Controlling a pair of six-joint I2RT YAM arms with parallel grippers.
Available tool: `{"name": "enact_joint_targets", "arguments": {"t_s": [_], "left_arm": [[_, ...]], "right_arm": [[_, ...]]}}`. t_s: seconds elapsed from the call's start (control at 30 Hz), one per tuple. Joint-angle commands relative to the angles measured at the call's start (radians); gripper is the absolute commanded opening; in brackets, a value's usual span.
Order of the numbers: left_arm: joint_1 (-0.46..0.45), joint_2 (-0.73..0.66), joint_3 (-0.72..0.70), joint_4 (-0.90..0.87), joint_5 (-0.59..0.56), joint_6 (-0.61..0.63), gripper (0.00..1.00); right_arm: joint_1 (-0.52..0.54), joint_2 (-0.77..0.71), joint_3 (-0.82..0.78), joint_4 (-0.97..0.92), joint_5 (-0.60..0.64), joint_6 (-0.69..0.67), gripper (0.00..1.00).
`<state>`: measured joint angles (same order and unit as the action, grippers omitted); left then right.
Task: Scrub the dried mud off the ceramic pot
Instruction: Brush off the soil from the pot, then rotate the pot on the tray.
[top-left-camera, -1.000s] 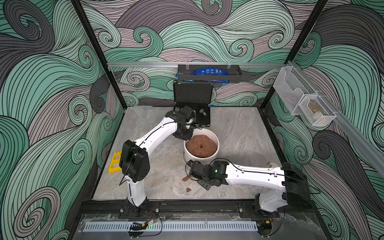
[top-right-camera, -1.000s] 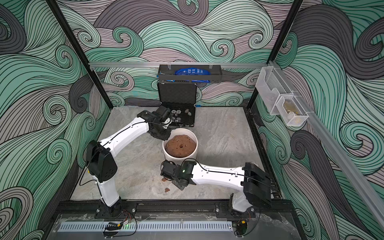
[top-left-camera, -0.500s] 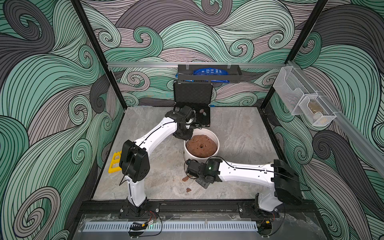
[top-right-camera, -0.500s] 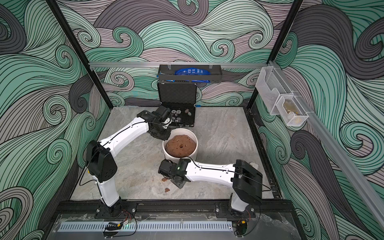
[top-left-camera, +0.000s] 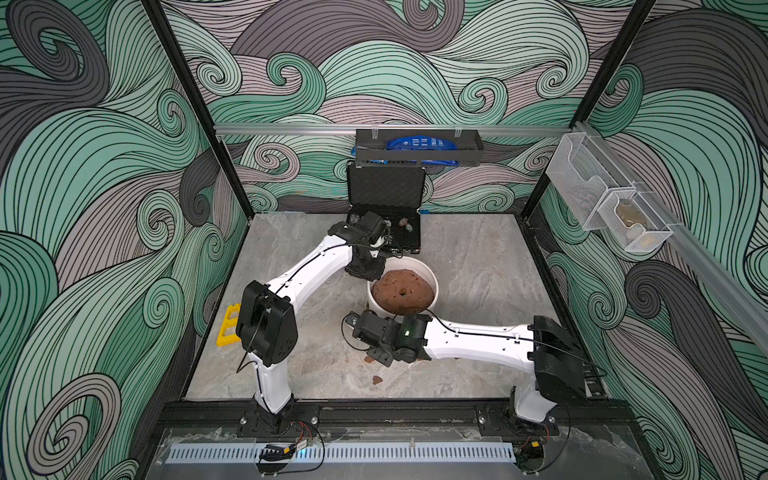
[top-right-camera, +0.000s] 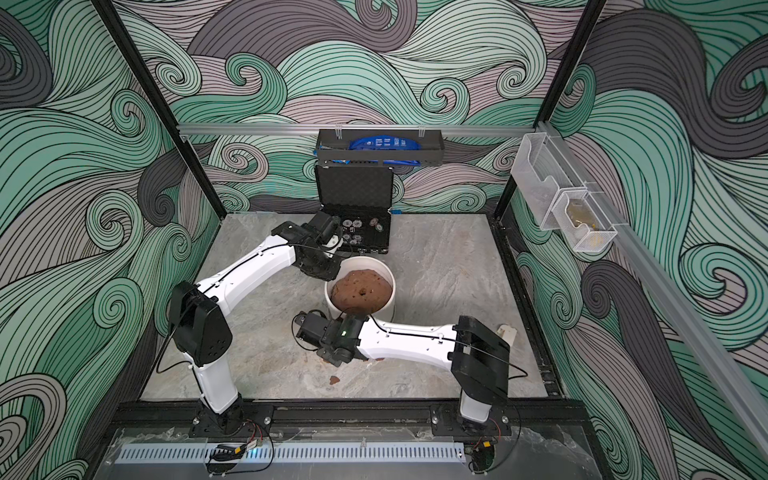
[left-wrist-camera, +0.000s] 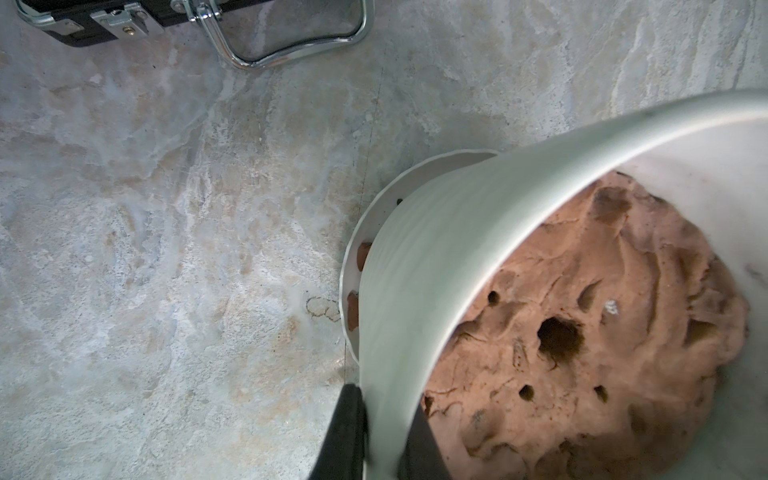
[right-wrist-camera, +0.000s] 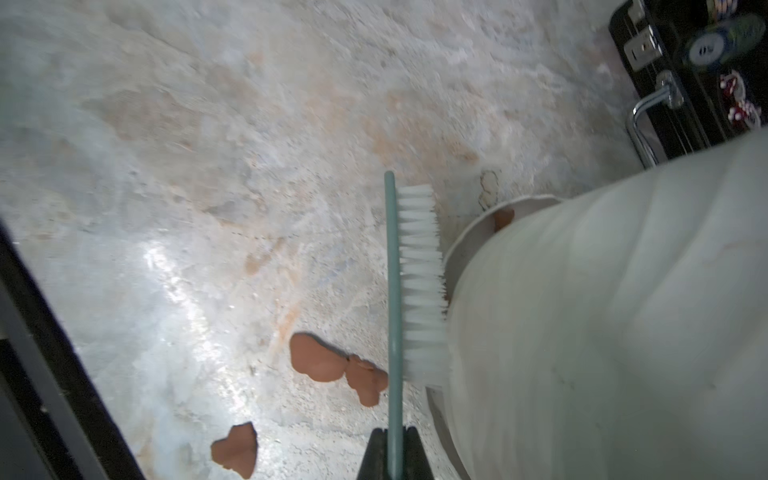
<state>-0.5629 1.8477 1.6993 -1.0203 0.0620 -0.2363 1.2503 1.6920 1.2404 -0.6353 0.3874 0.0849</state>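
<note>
Sliding leftward along the near wall of the ceramic pot (top-left-camera: 415, 264), my right pincer (right-wrist-camera: 394, 453) has shifted since a second ago; my left pincer (left-wrist-camera: 376, 436) has stayed put. On the grey surface (top-left-camera: 478, 257) the pot stands before the black case (top-left-camera: 386, 195), heaped with a soil mound (top-left-camera: 402, 291). My left pincer grips the rim, one finger inside, one outside. The right is clamped on a brush (right-wrist-camera: 419, 282), bristles against the ribbed wall. Lumps of dried mud (right-wrist-camera: 320, 361) lie on the surface beside it, with smaller bits in the saucer (left-wrist-camera: 352, 282).
</note>
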Motion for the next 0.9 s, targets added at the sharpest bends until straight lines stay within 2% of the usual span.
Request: {"name": "enact_joint_targets", "arguments": {"t_s": [0.0,0.27,0.43,0.53,0.73,0.87], "left_arm": [[0.012,0.016,0.003,-0.051,0.111,-0.009,0.11],[0.018,0.046,0.060,-0.073,0.067,0.024,0.11],[0.037,0.064,0.103,-0.093,0.072,0.054,0.12],[0.047,0.064,0.112,-0.096,0.111,0.099,0.12],[0.058,0.081,0.121,-0.102,0.082,0.254,0.12],[0.073,0.112,0.155,-0.102,0.113,0.300,0.12]], "right_arm": [[0.012,-0.074,-0.072,0.027,-0.028,-0.052,0.00],[0.001,-0.217,-0.160,-0.083,-0.029,0.042,0.00],[-0.020,-0.247,-0.176,-0.136,-0.028,0.059,0.00],[-0.017,-0.291,-0.199,-0.109,-0.053,0.036,0.00],[-0.017,-0.408,-0.258,-0.018,-0.169,-0.078,0.00],[-0.030,-0.440,-0.270,-0.017,-0.175,-0.101,0.00]]}}
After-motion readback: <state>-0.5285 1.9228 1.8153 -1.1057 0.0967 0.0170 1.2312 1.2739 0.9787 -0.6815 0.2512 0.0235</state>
